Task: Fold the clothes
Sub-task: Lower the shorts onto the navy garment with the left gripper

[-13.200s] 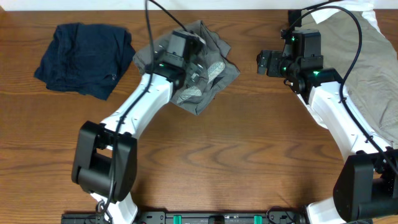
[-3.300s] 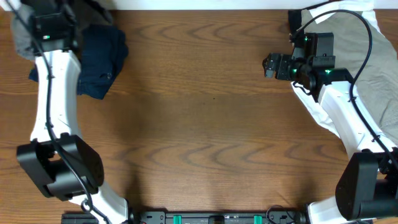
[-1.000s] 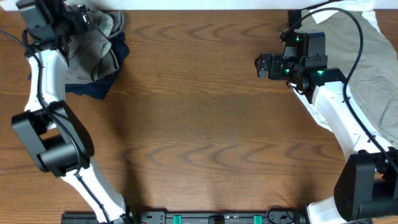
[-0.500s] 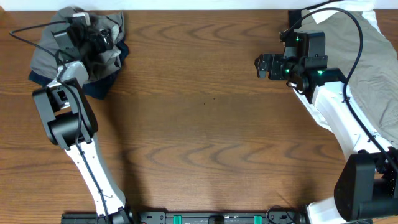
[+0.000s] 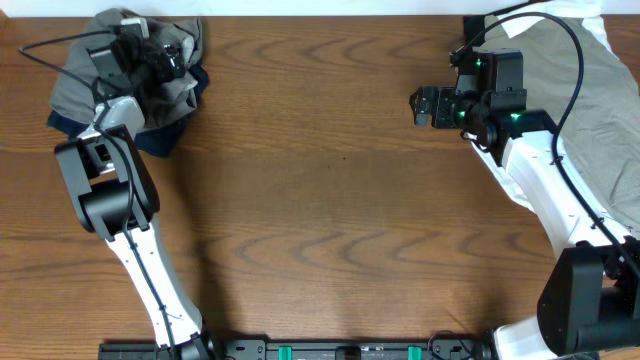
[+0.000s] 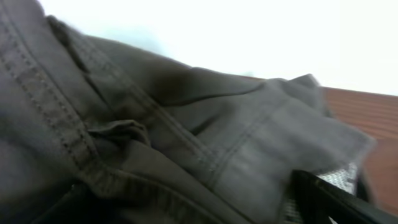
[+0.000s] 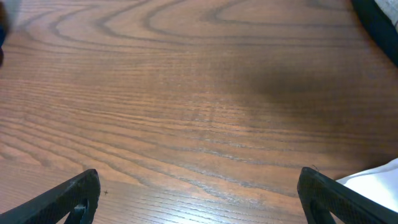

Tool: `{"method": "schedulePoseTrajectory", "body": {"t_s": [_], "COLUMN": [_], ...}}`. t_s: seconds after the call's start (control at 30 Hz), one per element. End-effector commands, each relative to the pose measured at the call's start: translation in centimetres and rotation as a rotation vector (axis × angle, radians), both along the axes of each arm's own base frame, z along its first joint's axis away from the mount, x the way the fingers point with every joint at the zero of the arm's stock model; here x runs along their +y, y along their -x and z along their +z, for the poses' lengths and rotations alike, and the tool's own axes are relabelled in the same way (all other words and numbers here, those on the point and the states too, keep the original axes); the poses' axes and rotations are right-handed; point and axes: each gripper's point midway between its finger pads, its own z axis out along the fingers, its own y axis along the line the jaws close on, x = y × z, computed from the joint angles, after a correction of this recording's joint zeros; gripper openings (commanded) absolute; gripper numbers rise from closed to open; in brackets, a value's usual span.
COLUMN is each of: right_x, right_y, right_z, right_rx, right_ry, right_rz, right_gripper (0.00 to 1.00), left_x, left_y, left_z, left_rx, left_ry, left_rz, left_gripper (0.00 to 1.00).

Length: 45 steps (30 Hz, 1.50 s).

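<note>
The mid-grey shorts [image 5: 75, 90] lie crumpled at the far left back, on top of a dark navy garment [image 5: 165, 135]. My left gripper [image 5: 158, 58] sits low on the grey heap. In the left wrist view grey fabric [image 6: 186, 124] with stitched seams fills the frame, and the gripper [image 6: 186, 202] has its fingers [image 6: 329, 199] wide apart with cloth lying between them; the left finger is mostly hidden. My right gripper [image 5: 422, 105] is open and empty over bare wood, as the right wrist view [image 7: 196, 193] shows.
A khaki-beige piece [image 5: 590, 90] lies on a white piece [image 5: 600, 25] at the right back, beside and under my right arm. The white cloth edge [image 7: 373, 177] shows in the right wrist view. The table's back edge [image 5: 320, 14] runs close behind both heaps.
Over the last thirteen seconds my left arm carried the grey shorts over from mid-table and laid them on the navy garment. In the last half second almost nothing moved. The right arm is still.
</note>
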Motion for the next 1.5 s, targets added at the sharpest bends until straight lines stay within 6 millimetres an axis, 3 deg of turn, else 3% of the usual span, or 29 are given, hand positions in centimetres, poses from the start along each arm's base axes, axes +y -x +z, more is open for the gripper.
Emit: {"method": "schedulePoseTrajectory", "body": {"t_s": [0.0, 0.07, 0.17, 0.3, 0.4, 0.7, 0.87, 1.0, 1.1, 1.17, 1.33, 1.47], "right_x": [0.7, 0.7, 0.8, 1.0, 1.0, 1.1, 1.1, 1.2, 1.2, 1.3, 1.4, 1.4], "right_y": [0.2, 0.2, 0.3, 0.3, 0.3, 0.3, 0.3, 0.4, 0.3, 0.0, -1.3, -2.4], "right_z": [-0.1, -0.1, 0.0, 0.0, 0.0, 0.0, 0.0, 0.0, 0.1, 0.4, 2.6, 5.9], "right_rx": [-0.002, -0.002, -0.002, -0.001, -0.001, 0.0, 0.0, 0.0, -0.009, -0.031, -0.132, -0.227], "right_ry": [0.005, 0.005, 0.001, -0.006, -0.006, -0.011, -0.012, -0.016, -0.007, 0.005, 0.038, 0.079], "right_rz": [0.032, 0.032, 0.036, 0.043, 0.043, 0.047, 0.048, 0.053, 0.064, 0.079, 0.121, 0.158], "right_gripper": [0.99, 0.99, 0.99, 0.99, 0.99, 0.99, 0.99, 0.99, 0.99, 0.99, 0.99, 0.99], "left_x": [-2.7, -2.5, -0.9, 2.9, 4.8, 10.1, 10.1, 9.8, 9.7, 9.7, 9.1, 7.7], "left_y": [0.3, 1.1, 2.4, 4.0, 4.9, 6.7, 7.3, 7.2, 6.9, 6.7, 7.0, 8.3], "left_z": [6.7, 9.8, 12.0, 12.4, 10.4, 1.2, -3.4, -3.9, -2.2, 0.0, 8.2, 15.0], "left_rx": [-0.076, -0.085, -0.046, 0.048, 0.112, 0.267, 0.322, 0.324, 0.298, 0.264, 0.165, 0.088], "left_ry": [-0.047, -0.119, -0.261, -0.435, -0.431, -0.344, -0.285, -0.263, -0.271, -0.27, -0.282, -0.305], "left_rz": [-0.089, -0.096, -0.036, 0.109, 0.142, 0.212, 0.173, 0.172, 0.175, 0.19, 0.213, 0.213], "left_gripper": [0.98, 0.98, 0.98, 0.98, 0.98, 0.98, 0.98, 0.98, 0.98, 0.98, 0.98, 0.98]}}
